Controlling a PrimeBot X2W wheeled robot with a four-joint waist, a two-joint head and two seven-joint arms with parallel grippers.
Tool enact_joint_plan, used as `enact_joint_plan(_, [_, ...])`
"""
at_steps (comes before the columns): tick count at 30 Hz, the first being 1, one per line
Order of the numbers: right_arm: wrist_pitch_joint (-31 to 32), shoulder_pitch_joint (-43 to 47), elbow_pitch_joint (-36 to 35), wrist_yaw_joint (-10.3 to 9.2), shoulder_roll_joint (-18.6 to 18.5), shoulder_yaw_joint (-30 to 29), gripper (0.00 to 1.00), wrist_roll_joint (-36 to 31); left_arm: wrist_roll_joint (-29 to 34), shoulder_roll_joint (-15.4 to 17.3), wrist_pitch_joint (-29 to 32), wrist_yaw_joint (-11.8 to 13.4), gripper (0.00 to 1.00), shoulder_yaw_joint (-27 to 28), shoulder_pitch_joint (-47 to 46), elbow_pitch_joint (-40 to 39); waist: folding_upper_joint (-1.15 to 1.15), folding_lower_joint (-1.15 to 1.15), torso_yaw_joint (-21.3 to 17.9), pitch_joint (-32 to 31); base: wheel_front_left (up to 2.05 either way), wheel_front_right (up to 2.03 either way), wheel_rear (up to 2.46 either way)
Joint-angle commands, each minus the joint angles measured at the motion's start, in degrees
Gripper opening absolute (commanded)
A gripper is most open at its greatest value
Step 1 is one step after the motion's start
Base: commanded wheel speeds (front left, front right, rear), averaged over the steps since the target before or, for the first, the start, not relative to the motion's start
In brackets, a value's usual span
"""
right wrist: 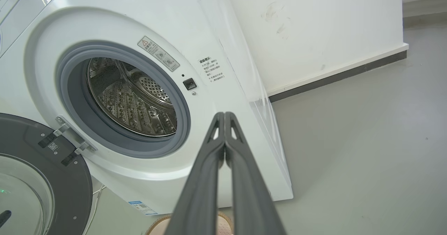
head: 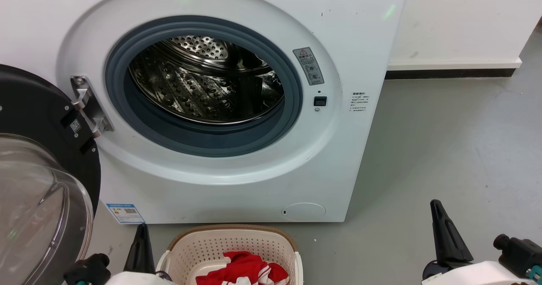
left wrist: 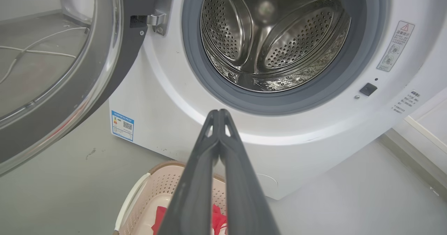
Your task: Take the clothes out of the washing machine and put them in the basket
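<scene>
My head camera shows the clothes (head: 245, 270), red with white stripes, crumpled in the basket (head: 203, 244) before the washing machine (head: 237, 179). My left wrist camera looks deeper into its steel drum (left wrist: 276, 36). My left gripper (left wrist: 220, 113) and right gripper (right wrist: 224, 114) are both pressed together, holding nothing.

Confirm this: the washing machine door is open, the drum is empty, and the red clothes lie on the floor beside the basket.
Not quite. The clothes lie inside the basket, not beside it, as the head view shows. The door is open and the drum looks empty.
</scene>
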Motion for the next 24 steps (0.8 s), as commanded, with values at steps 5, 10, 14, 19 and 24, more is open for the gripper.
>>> enact_joint_plan(5, [1.31, -2.53, 0.35, 0.0, -0.72, -0.49, 0.0, 7.04, -6.66, 0.03, 1.47, -1.08, 0.0, 0.65, -2.71, -0.05, 0.0, 0.0, 0.05, 0.1, 0.0, 0.0, 0.0])
enact_joint_plan(10, [2.06, -3.2, 0.9, 0.0, -0.84, -0.7, 0.0, 10.81, -10.31, 0.03, 2.34, -1.56, 0.0, 0.94, -3.29, 0.35, 0.0, 0.0, 0.08, 0.17, 0.0, 0.0, 0.0])
enact_joint_plan(14, [2.81, -3.67, 1.44, 0.0, -0.96, -0.92, 0.0, 14.4, -13.81, 0.03, 3.19, -2.03, 0.0, 1.21, -3.95, 0.71, 0.0, 0.0, 0.12, 0.24, 0.0, 0.0, 0.0])
enact_joint_plan(19, [3.71, -4.47, 2.06, 0.0, -1.06, -1.22, 0.0, 18.67, -17.98, 0.03, 4.21, -2.58, 0.0, 1.54, -4.61, 1.19, 0.0, 0.0, 0.16, 0.32, 0.0, 0.0, 0.0])
enact_joint_plan(24, [4.6, -4.99, 2.66, -0.01, -1.15, -1.52, 0.0, 22.66, -21.92, 0.03, 5.18, -3.1, 0.0, 1.84, -5.27, 1.62, 0.0, 0.0, 0.2, 0.41, 0.0, 0.0, 0.0])
